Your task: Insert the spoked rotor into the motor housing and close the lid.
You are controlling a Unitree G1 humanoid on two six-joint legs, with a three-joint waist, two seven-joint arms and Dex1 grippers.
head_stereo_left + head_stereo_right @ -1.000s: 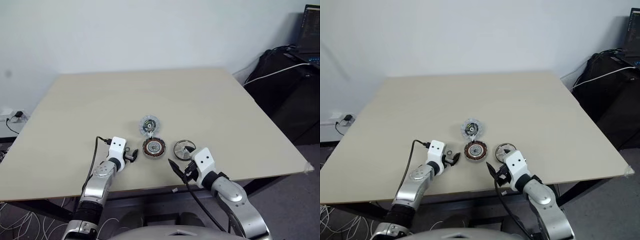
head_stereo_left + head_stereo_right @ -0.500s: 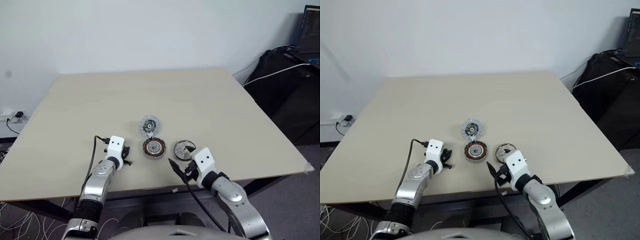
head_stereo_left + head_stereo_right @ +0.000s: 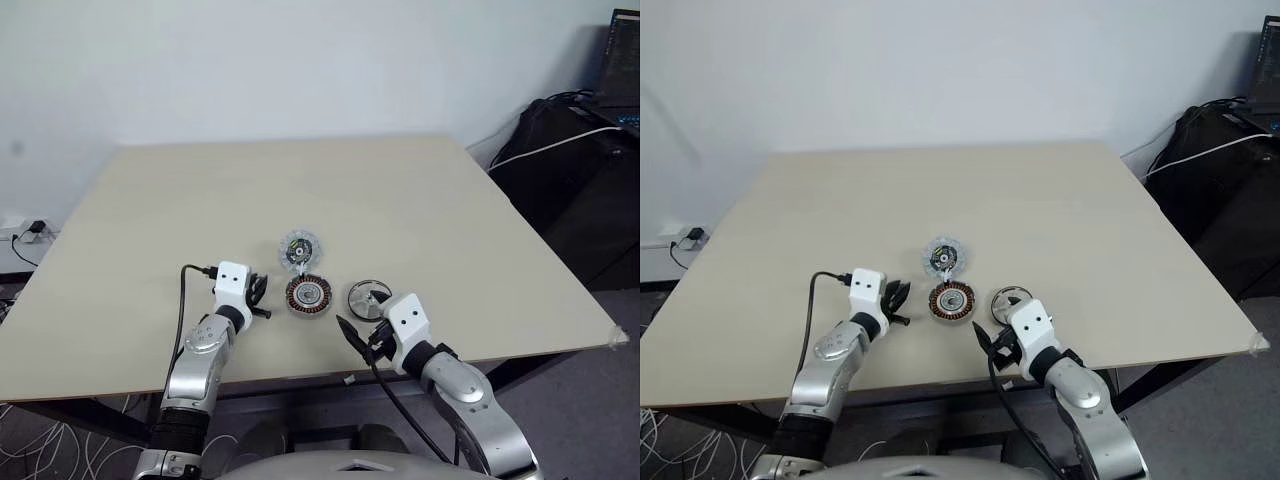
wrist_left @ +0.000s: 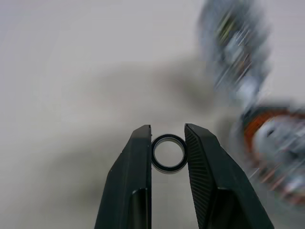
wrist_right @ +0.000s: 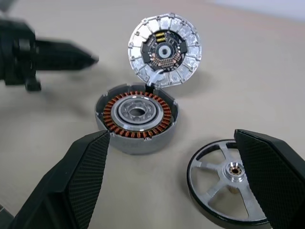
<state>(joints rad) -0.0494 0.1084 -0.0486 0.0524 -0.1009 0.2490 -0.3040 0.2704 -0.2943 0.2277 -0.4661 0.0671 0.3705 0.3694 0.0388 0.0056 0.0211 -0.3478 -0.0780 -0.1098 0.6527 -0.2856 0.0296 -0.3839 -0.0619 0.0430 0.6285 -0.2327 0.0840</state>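
A pale beige table (image 3: pixel 420 200) stands against a white wall (image 3: pixel 300 60), with dark bags (image 3: pixel 575 170) and a white cable (image 3: pixel 545 148) off its right edge. Near the table's front edge three round parts lie close together. The motor housing (image 5: pixel 137 116) lies flat, open face up, a ring of copper-brown windings around a silvery centre. The lid (image 5: pixel 164 50) sits just behind it, touching its rim and tipped up so that its green-and-black inner face looks toward the robot. The spoked rotor (image 5: pixel 228 183) lies flat just to the housing's right, black rim outside, shiny silver spokes and hub turned up (apart from the housing).

The right gripper (image 5: pixel 176 176) hovers over the front edge with its fingers spread wide, holding nothing. The left gripper (image 4: pixel 167 152) is just left of the housing, its fingers pinched on a small black-edged ring (image 4: pixel 168 153), held clear above the tabletop.
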